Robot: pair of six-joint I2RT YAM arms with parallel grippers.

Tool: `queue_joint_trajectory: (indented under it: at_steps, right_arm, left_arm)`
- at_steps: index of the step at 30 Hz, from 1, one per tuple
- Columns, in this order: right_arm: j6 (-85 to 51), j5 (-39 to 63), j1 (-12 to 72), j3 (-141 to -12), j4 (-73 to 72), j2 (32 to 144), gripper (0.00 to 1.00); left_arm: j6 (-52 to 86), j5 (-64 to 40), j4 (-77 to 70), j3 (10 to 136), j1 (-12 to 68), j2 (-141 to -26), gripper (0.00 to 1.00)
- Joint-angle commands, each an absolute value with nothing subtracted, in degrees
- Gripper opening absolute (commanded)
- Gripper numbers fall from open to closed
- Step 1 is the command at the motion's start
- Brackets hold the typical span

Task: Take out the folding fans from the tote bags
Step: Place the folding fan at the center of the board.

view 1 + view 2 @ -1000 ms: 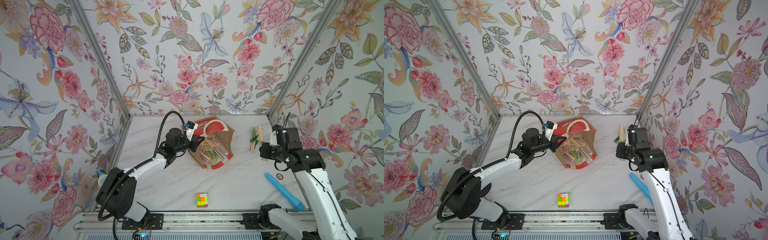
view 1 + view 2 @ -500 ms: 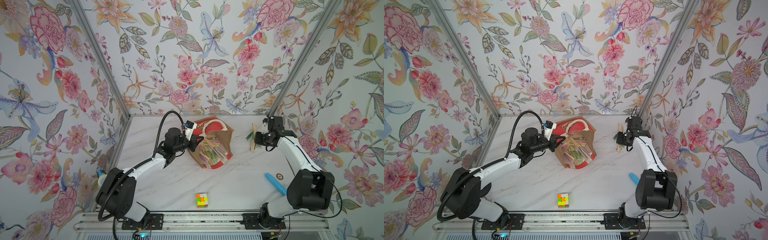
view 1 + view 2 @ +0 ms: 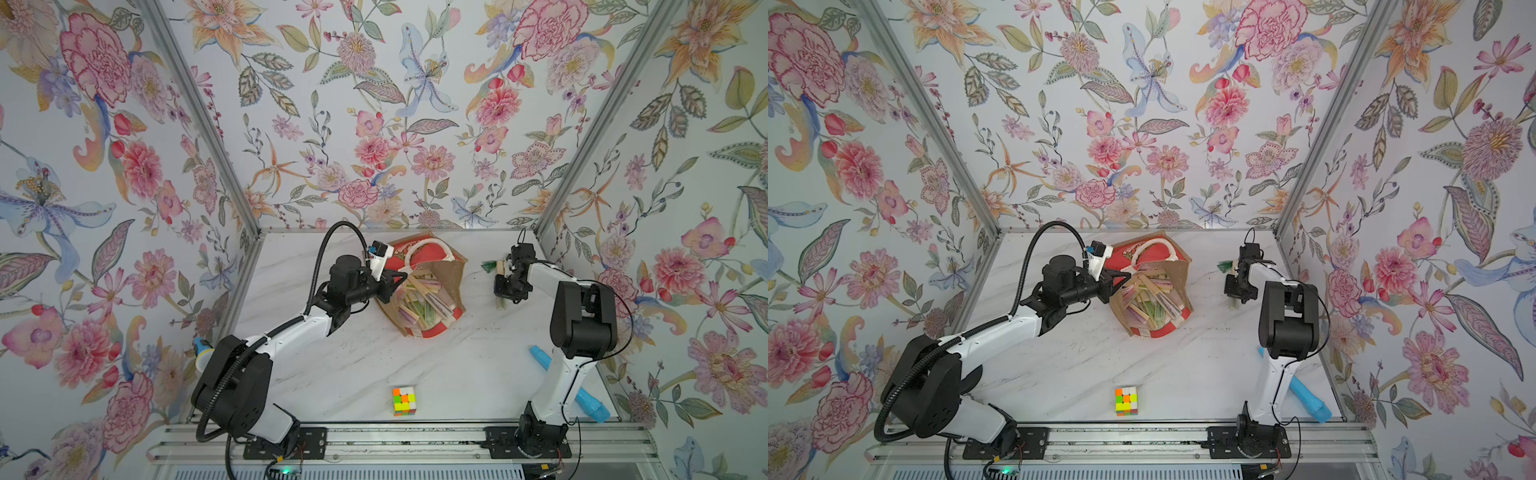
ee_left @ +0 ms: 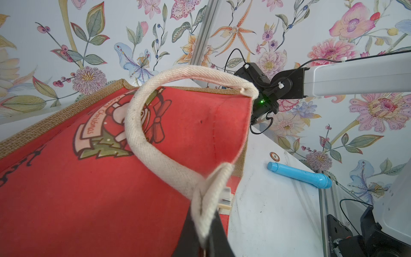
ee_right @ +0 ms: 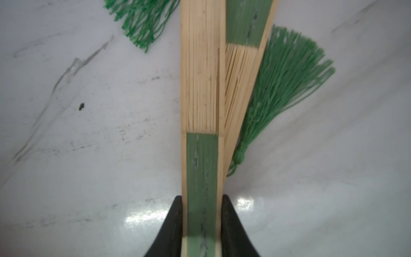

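Right hand [image 5: 201, 197] has lowered its green fan [image 5: 201, 155]; tote bag [image 4: 66, 189] reads "Christmas".

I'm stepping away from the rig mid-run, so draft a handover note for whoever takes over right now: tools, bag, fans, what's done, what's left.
Left tool: shut on the white handle of the tote bag.
Right tool: shut on a green fan, low at the table's right side, beside a second green fan lying there.
Done: those two fans are out of the bag.
Left: many fans remain inside. Probably release this one, then return for the rest.
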State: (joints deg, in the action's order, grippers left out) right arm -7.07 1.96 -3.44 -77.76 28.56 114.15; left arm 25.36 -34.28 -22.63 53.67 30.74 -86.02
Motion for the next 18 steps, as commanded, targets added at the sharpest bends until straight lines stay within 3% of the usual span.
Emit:
queue_joint_trajectory:
  at_steps: [1,3,7,18]
  right_arm:
    - [-8.16,2.25,-3.08,-76.95,29.73,113.52,0.37]
    - [-8.26,3.34,-3.09,-75.57,29.69,110.56,0.48]
    - [-8.78,5.58,-2.51,-71.48,29.77,100.85,0.55]
    - [-1.17,17.96,7.99,-56.01,30.06,64.42,0.60]
  left_arm:
    - [25.13,-34.19,-20.30,55.19,30.05,-84.03,0.00]
    - [25.11,-34.10,-20.30,55.15,30.06,-83.85,0.00]
    - [25.26,-34.23,-20.53,54.98,30.07,-83.72,0.00]
    - [27.16,-36.26,-21.28,55.75,30.02,-84.46,0.00]
